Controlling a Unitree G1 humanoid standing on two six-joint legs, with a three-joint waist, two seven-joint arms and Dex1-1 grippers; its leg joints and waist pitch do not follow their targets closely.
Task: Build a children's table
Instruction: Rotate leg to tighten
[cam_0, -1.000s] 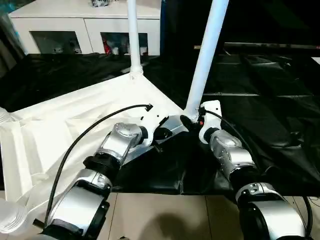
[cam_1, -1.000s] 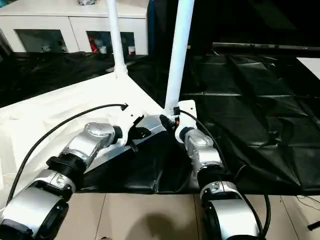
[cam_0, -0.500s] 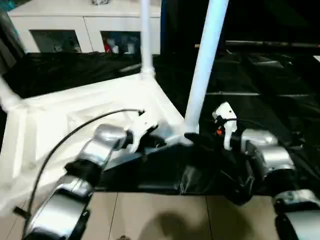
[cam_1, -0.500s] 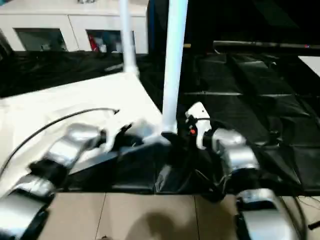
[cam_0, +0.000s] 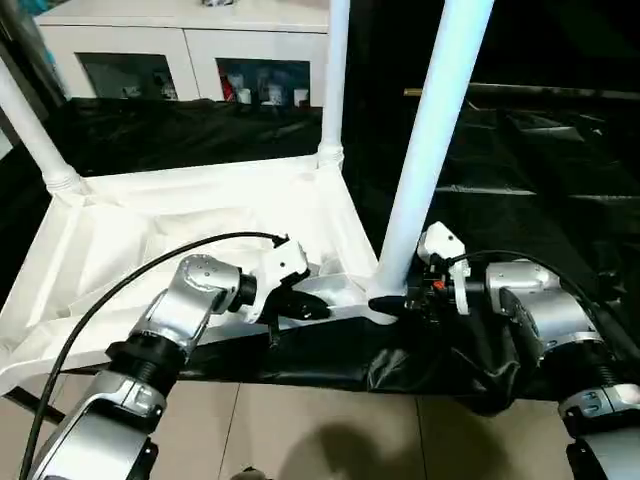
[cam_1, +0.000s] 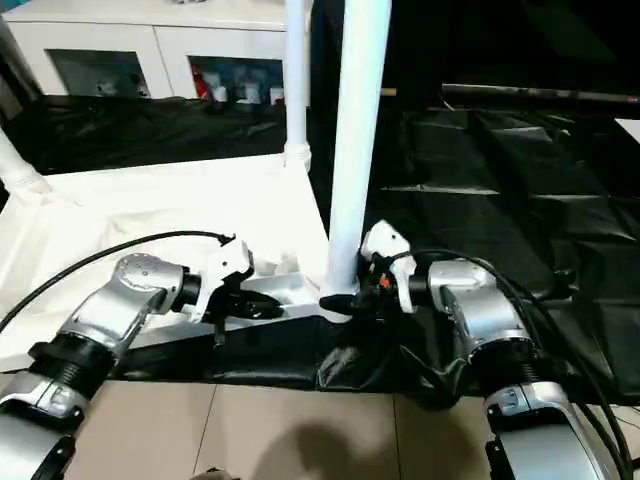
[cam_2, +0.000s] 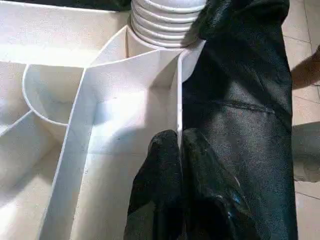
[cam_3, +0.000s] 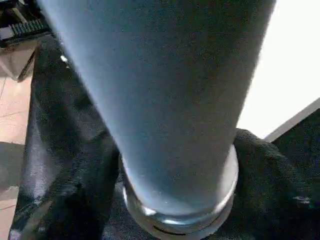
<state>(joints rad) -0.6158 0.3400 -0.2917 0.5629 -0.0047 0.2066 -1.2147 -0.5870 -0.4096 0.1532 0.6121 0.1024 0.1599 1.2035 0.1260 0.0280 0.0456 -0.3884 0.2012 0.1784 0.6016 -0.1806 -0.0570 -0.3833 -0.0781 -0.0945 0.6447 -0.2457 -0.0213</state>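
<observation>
Left gripper pinched shut on the near rim wall of the upturned white tabletop, close to the corner socket. Right gripper at the base of the near leg, fingers either side of it; grip uncertain. Two more legs stand upright in far sockets. Black sheet underneath, white cabinet behind

White cabinet behind; black sheet; tiled floor.
</observation>
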